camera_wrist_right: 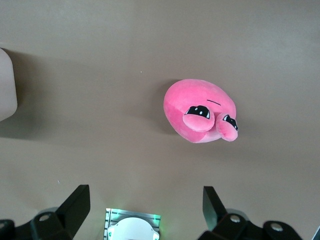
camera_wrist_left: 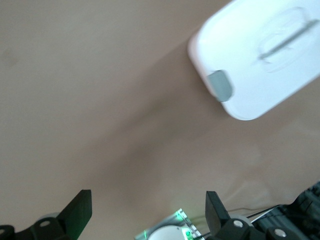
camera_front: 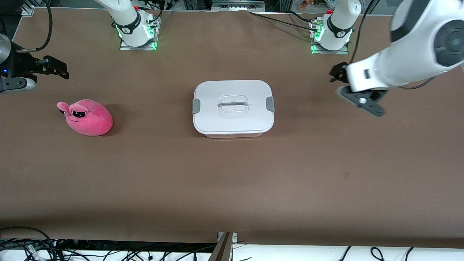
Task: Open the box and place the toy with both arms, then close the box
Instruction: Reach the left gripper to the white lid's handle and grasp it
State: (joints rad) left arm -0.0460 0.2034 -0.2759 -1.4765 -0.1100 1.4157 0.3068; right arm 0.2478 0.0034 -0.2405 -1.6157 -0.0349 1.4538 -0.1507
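Table [camera_front: 232,188]: brown surface, both task items resting on it, well apart from each other.

Box [camera_front: 233,107]: mid-table, lid [camera_front: 250,119] seated flat, grey clips [camera_front: 270,104] at both short ends, clear handle [camera_front: 233,104] at lid centre. It lies out ahead of the left gripper's [camera_wrist_left: 149,210] jaws and off to one side, nothing between them; in the left wrist view one clip faces that gripper. Judgement: rigid, smooth plastic, light, liable to slide on the table if a clip is pried one-handed. Best hold for the lid is the centre handle once both clips are released; the pale tub wall is barely visible under the lid.

Toy [camera_front: 87,117]: toward the right arm's end of the table, ahead of the right gripper's [camera_wrist_right: 145,207] jaws, not between them. Judgement: soft, light plush that will compress; pinch across the round body, not the stalk eyes [camera_wrist_right: 210,117].

Left gripper: over bare table between its base and the box, jaws spread wide, holding nothing.

Right gripper: over bare table beside the toy, jaws spread wide, holding nothing.

Markings: no brand, label or legible writing on box or toy.
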